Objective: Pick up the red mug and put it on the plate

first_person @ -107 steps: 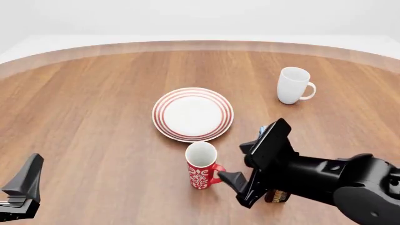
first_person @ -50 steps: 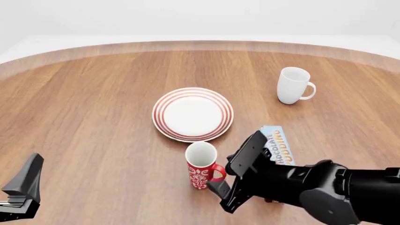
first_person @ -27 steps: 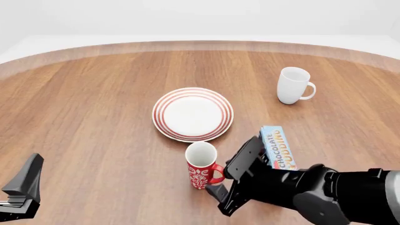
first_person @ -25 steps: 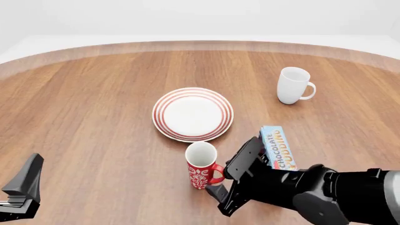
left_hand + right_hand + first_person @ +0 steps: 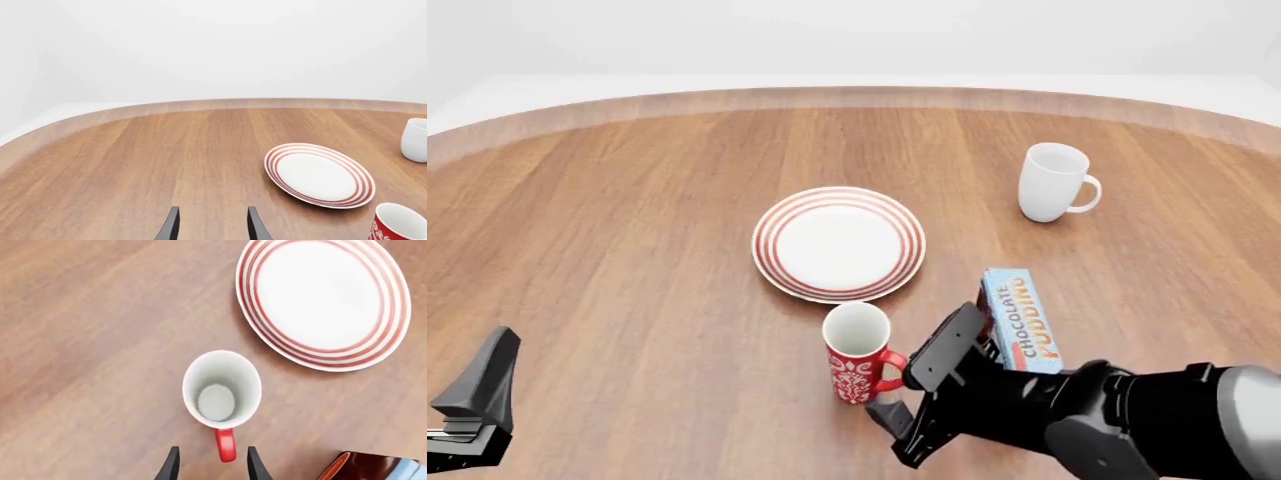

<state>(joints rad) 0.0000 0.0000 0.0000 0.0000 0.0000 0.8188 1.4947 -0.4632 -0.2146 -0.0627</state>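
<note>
At the far left of the front view the left gripper (image 5: 474, 400) sits low over the near edge of the wooden table (image 5: 627, 250), well apart from everything; its wrist view shows 2 dark fingertips (image 5: 172, 227) parted with bare wood between them, holding nothing. Moving right, the plate (image 5: 838, 243) lies flat near the table's middle, white with red rings at its rim. Just on the near side of it, close to its rim but not on it, the red mug (image 5: 857, 352) stands upright on the wood, white inside, its loop handle (image 5: 890, 368) turned toward the right arm. The right gripper (image 5: 888, 415) is low at the mug's near right, right beside that handle. In the right wrist view the mug (image 5: 221, 392) is seen from above and the red handle (image 5: 225, 444) reaches down into the gap between the 2 fingertips (image 5: 253, 465), which stand parted on either side of it; whether they touch it cannot be told, and the gap looks several times wider than the handle. The plate (image 5: 323, 302) lies beyond the mug there. Behind the right arm in the front view a blue box lettered CHOCOLATE PUDDING (image 5: 1021, 318) lies on the table. Farthest right and farther back stands a plain white mug (image 5: 1052, 181), upright, handle to the right.
</note>
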